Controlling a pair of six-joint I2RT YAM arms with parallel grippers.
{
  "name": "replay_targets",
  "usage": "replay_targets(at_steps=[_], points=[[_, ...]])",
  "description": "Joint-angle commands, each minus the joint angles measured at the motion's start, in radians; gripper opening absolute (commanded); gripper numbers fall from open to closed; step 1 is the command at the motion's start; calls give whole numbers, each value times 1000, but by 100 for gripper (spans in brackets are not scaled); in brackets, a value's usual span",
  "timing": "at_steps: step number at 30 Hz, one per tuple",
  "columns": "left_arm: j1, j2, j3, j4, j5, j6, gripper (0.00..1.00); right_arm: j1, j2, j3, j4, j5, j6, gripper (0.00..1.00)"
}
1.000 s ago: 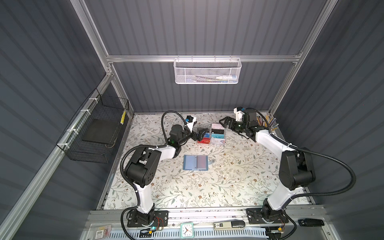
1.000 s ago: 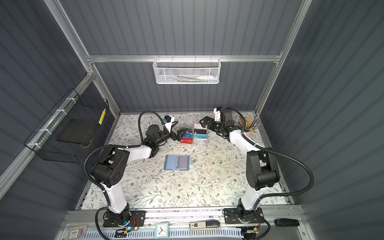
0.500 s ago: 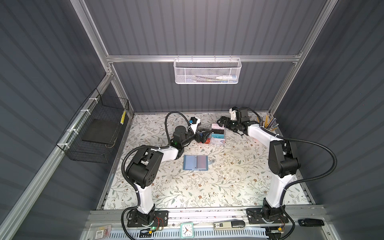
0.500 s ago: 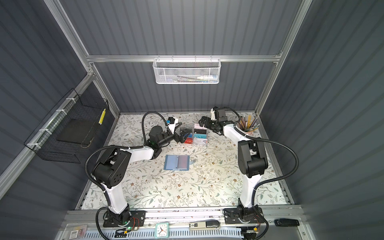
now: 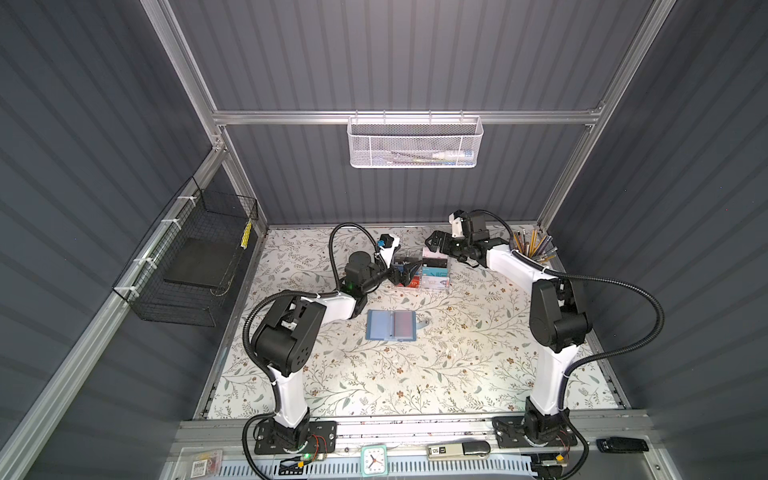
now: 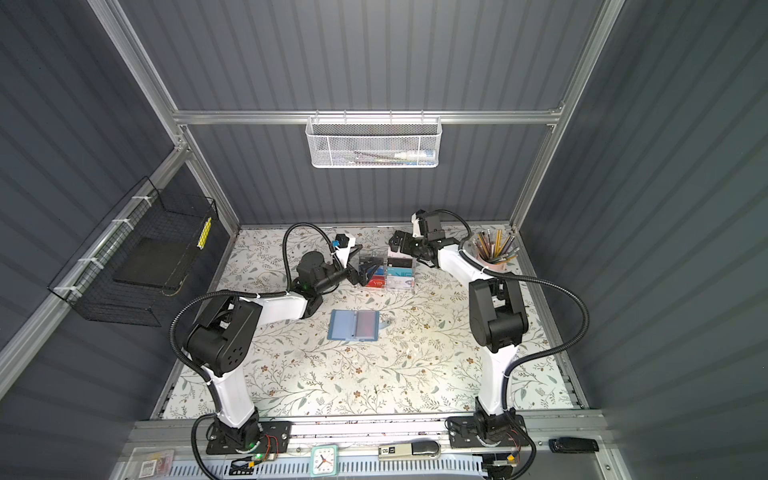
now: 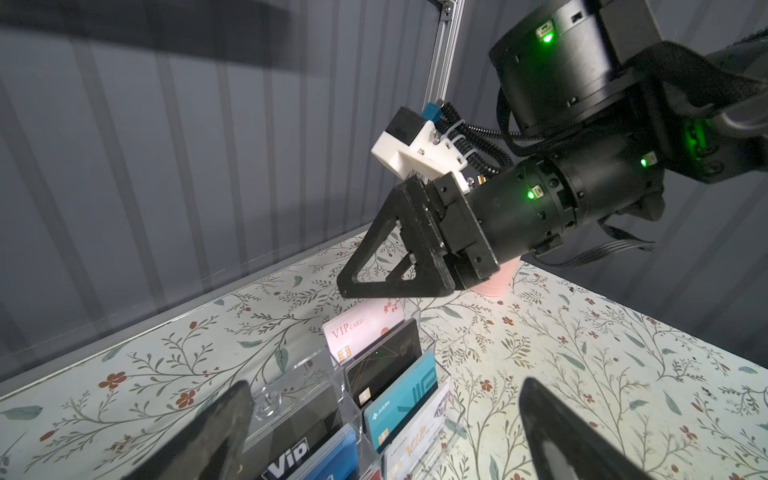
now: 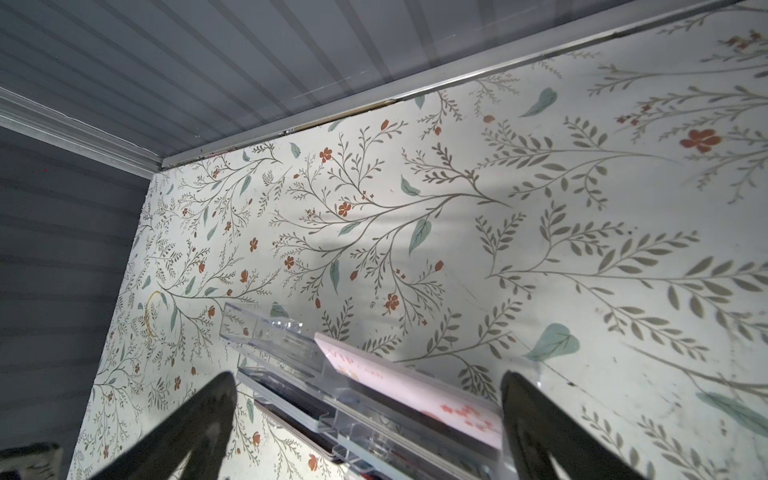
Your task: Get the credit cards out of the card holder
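While card holder lies open, acrylic rack holds credit cards.

Layout, both top views, front rail nearest.
Card holder lies open flat at the centre of the table. Behind it, toward the back wall, stands the rack, cards upright in its tiers. Left gripper at the rack's left side; right gripper over its rear edge. Pencil cup in the back right corner. Clock on the front rail.
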Motion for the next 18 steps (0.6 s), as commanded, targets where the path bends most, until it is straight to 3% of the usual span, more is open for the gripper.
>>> replay_targets(at_steps=[1,18], points=[[-3,-24,-19,0,-9,26,100,5,17,25,-22,11,-12,99],[-3,-72,-8,-93,-52,31,100,8,-49,12,-53,33,-35,99]])
